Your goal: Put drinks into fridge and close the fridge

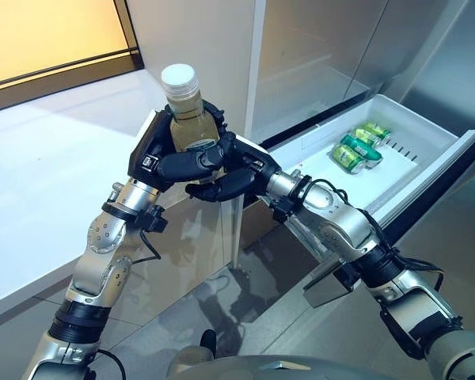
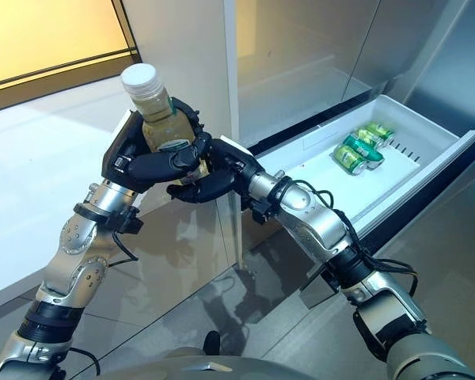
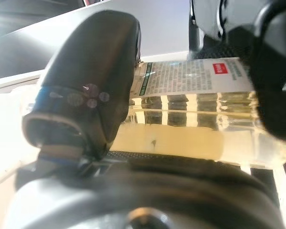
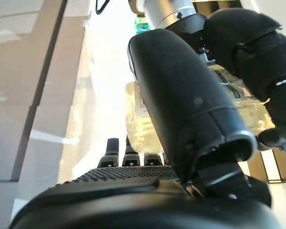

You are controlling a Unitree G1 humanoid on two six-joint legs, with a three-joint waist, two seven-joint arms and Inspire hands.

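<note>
Holding a bottle upright in front of the fridge: left hand has fingers curled round its lower body, white cap on top, pale yellow liquid inside. Right hand sits just below and against the left, fingers spread open by the bottle's base. Fridge drawer is pulled out to the right, well apart from the bottle, with green cans lying in it.

Right eye view: same layout, bottle beside the fridge's white side panel.

Left wrist view: thumb pressed on the bottle, label visible past it.

Right wrist view: right thumb against the bottle's side, fingertips showing beneath it.
</note>
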